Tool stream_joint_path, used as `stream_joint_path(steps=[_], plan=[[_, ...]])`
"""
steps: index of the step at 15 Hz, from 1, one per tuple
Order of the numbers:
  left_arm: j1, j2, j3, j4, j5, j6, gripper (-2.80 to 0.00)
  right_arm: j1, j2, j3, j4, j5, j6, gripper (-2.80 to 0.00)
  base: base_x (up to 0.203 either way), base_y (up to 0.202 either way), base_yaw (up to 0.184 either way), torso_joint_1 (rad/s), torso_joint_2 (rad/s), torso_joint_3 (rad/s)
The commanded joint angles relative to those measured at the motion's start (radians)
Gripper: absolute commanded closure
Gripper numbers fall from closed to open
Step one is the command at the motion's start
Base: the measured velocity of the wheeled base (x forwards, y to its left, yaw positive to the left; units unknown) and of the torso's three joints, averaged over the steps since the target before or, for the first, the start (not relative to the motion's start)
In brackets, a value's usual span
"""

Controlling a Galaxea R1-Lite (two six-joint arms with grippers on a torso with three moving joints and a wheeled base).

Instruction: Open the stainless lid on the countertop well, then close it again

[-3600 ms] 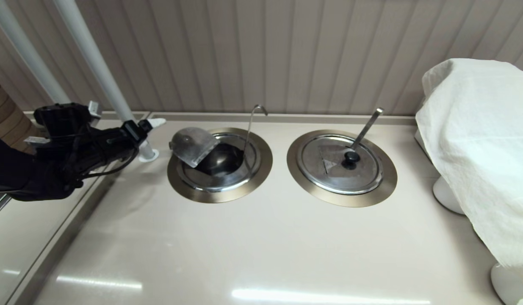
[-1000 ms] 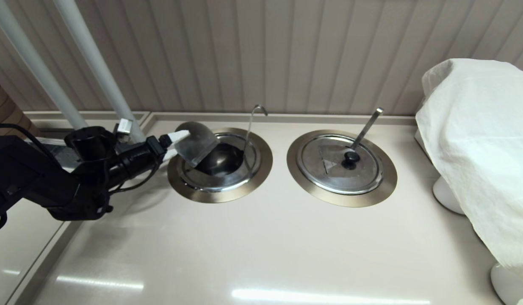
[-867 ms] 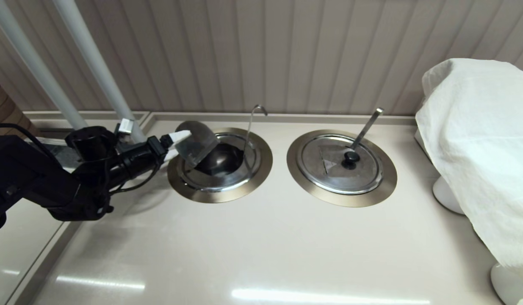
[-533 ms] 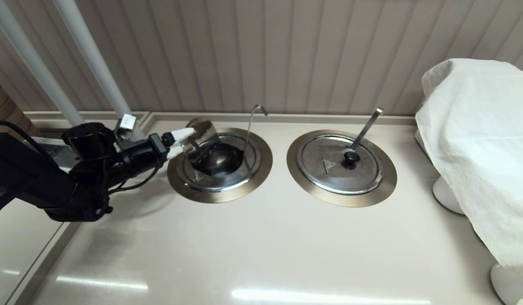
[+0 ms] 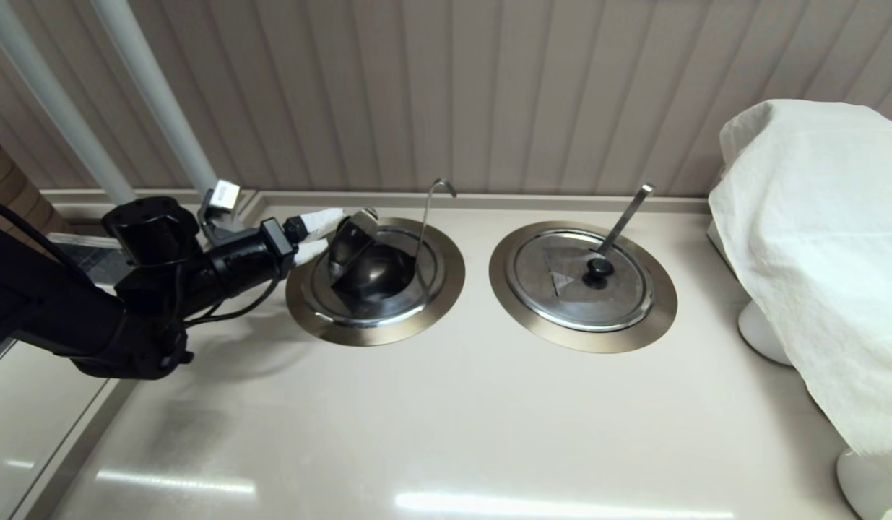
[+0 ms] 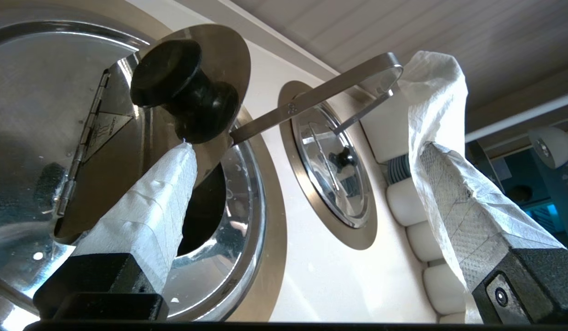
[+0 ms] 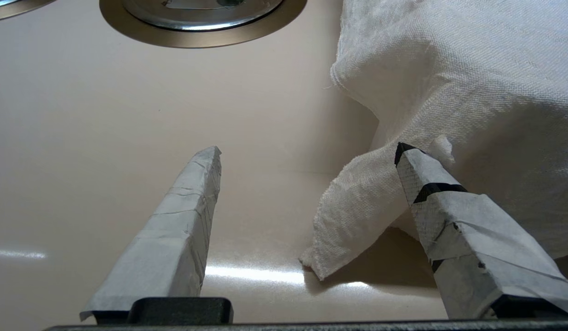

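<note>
Faintly, an unreadable stamp marks the stainless lid (image 6: 104,133); left gripper (image 5: 321,231) jaws gape beside its knob (image 6: 182,92).

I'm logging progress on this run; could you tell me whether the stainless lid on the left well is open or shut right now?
Open: the stainless lid's hinged flap stands raised, exposing the countertop well's dark bowl; the left gripper is open beside it.
</note>
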Motion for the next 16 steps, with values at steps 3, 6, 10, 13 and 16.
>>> stream_joint_path(steps=[3,6,10,13,16], plan=[[-0.013,-0.016,0.004,-0.005,-0.005,-0.005,-2.8,0.0,0.0,0.0,0.0,0.001,0.0,-2.8,0.0,0.0,0.0,0.0,0.0,0.0],[-0.016,-0.016,0.001,0.009,-0.005,-0.005,-2.8,0.0,0.0,0.0,0.0,0.001,0.0,-2.8,0.0,0.0,0.0,0.0,0.0,0.0],[-0.016,-0.018,-0.002,0.012,-0.004,-0.003,-2.8,0.0,0.0,0.0,0.0,0.001,0.0,-2.8,0.0,0.0,0.0,0.0,0.0,0.0],[-0.016,-0.025,-0.012,0.053,-0.004,-0.001,-2.8,0.0,0.0,0.0,0.0,0.001,-0.001,-2.8,0.0,0.0,0.0,0.0,0.0,0.0],[-0.016,-0.047,-0.04,0.128,-0.014,0.005,-2.8,0.0,0.0,0.0,0.0,0.001,0.0,-2.8,0.0,0.0,0.0,0.0,0.0,0.0]])
